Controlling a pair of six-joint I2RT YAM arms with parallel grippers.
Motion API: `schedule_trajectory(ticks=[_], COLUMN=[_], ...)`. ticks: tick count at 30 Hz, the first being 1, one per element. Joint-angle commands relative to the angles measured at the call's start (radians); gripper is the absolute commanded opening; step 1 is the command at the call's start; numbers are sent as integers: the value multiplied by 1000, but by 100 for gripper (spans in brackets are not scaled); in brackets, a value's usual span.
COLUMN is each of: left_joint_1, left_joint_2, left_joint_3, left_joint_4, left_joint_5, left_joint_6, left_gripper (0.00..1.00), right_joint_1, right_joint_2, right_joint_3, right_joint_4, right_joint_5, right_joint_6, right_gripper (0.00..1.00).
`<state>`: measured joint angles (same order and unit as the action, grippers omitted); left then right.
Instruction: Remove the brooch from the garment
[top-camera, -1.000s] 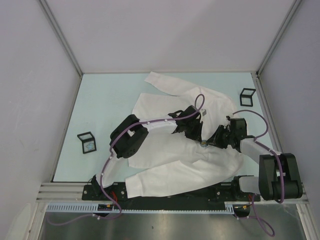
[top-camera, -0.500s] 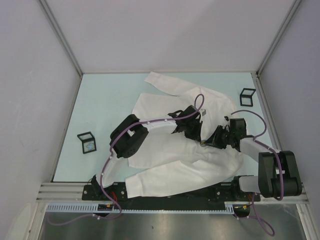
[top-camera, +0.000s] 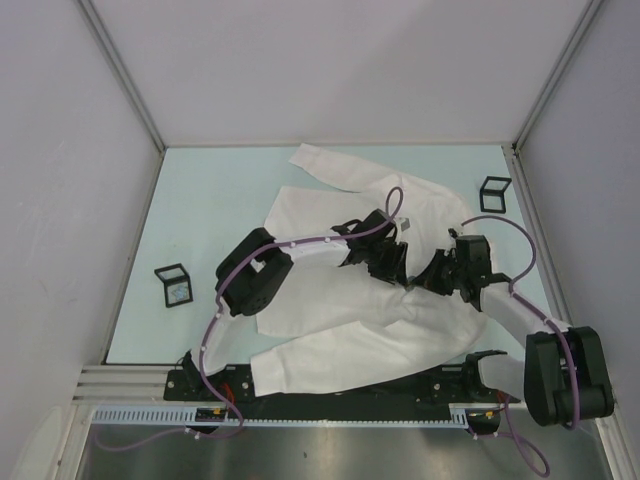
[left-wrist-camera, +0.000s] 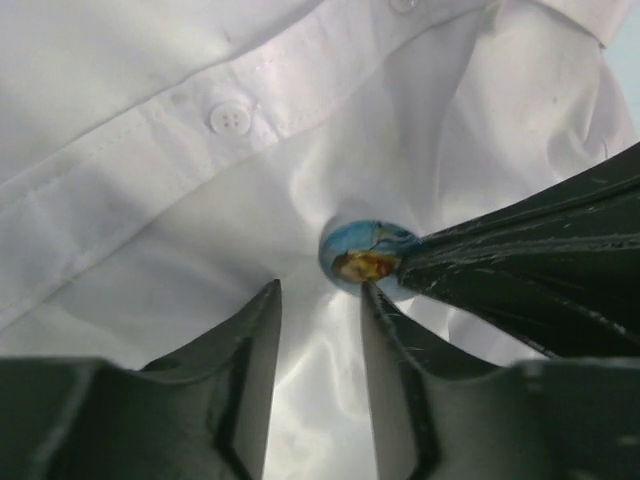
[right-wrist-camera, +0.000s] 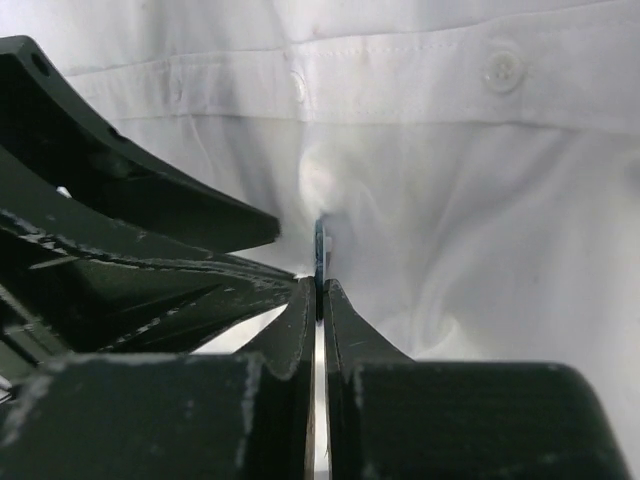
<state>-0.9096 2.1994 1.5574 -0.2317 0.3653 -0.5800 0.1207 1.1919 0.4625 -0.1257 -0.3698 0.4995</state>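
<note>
Right gripper (right-wrist-camera: 320, 288) stays clamped on the brooch (left-wrist-camera: 365, 255), elbow swung nearer; left gripper (left-wrist-camera: 320, 290), narrowly parted, rests on the garment (top-camera: 330, 300).

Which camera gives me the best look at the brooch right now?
Left wrist: it shows the brooch face-on, round, blue and orange, on the garment, jaws of the right gripper at its edge. Right wrist sees only its thin edge, clamped between those jaws. From the top it is too small to make out.

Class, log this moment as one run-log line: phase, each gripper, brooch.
phase: brooch gripped, not yet off | right gripper: shut on brooch rim | left gripper: jaws astride garment beside brooch, grip unclear
</note>
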Motion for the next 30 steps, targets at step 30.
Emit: schedule_trajectory(ticks=[30], left_joint_1=[104], left_joint_2=[-50], left_joint_3=[-142], left_joint_4=[269], left_joint_5=[327], left_joint_6=[-353], left_gripper=[60], right_joint_1=[421], right_joint_2=[-3], right_joint_3=[123], right_joint_4=[-26], right_joint_5=[439], right_joint_6=[4], right_gripper=[32])
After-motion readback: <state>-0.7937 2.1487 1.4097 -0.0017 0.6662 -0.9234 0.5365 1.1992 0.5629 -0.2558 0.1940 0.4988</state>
